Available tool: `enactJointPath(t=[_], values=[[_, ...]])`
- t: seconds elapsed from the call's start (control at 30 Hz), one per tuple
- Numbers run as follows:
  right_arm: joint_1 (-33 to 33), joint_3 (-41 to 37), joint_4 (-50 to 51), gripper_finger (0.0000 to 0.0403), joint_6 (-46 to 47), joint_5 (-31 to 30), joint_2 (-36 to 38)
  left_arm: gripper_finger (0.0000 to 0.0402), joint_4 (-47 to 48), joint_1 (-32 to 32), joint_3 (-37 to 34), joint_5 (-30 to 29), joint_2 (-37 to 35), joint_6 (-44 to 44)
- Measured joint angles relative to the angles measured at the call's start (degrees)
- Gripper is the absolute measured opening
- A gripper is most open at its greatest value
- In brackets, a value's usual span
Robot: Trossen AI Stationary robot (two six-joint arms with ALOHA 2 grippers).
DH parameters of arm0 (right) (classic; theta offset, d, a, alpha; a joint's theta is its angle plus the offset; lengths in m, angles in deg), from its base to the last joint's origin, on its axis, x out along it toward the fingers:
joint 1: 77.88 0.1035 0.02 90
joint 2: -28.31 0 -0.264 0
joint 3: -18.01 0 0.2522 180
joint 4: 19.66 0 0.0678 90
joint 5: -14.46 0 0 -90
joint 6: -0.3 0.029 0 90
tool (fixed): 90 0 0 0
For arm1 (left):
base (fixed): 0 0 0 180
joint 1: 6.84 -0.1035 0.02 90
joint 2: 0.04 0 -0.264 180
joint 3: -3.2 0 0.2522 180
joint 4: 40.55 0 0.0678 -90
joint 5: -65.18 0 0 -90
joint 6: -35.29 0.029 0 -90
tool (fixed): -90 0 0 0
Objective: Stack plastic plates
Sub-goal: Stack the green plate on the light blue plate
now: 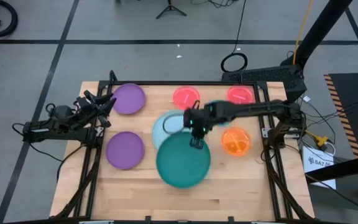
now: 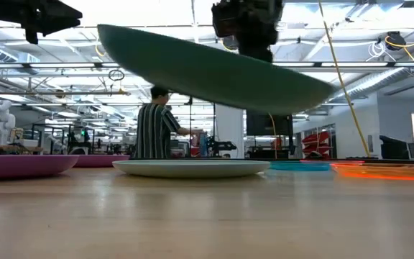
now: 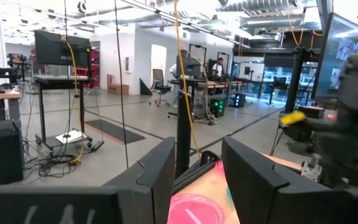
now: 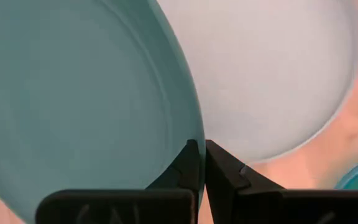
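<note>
Teal plastic, the large plate [image 1: 183,163] is held off the table [image 1: 135,190], tilted, its rim clamped between the closed fingers of the right gripper [image 1: 196,142] at about the plate's one o'clock edge. A light blue plate [image 1: 165,126] lies flat on the wood just beyond it, partly overlapped from above. Two purple plates [image 1: 128,99] [image 1: 124,149] are seen at ten and nine o'clock of the teal one, two pink plates [image 1: 186,96] [image 1: 240,94] along the far edge, and an orange plate [image 1: 235,141] at three o'clock. A small blue plate [image 2: 299,165] seems to lie under the right arm. The left gripper [image 1: 108,103] is parked by the table's left edge, fingers apart, grasping nothing. A person [image 2: 157,124] is seen in the room behind.
</note>
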Motion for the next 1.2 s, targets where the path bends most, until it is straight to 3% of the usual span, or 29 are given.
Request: enactJointPath(t=[0.23,0.5,0.7,1.2], values=[[-7.88,3.15,-1.94,0.0004,-2.59,0.9,-2.17,0.0138,-0.08,0.0,0.0,0.0,0.0,0.01],[-16.86,3.65,-2.33,0.0004,-4.93,8.18,-6.79,0.0138,-0.09,-0.02,0.0,0.0,0.0,0.02],[-22.2,3.74,-2.98,0.0004,-1.59,7.87,-9.42,0.0138,-0.07,-0.04,-0.02,0.0,0.0,0.18],[-24.38,3.74,-2.81,0.0004,1.31,9.53,-12.36,0.0138,-0.04,-0.04,-0.02,0.0,0.0,0.46]])
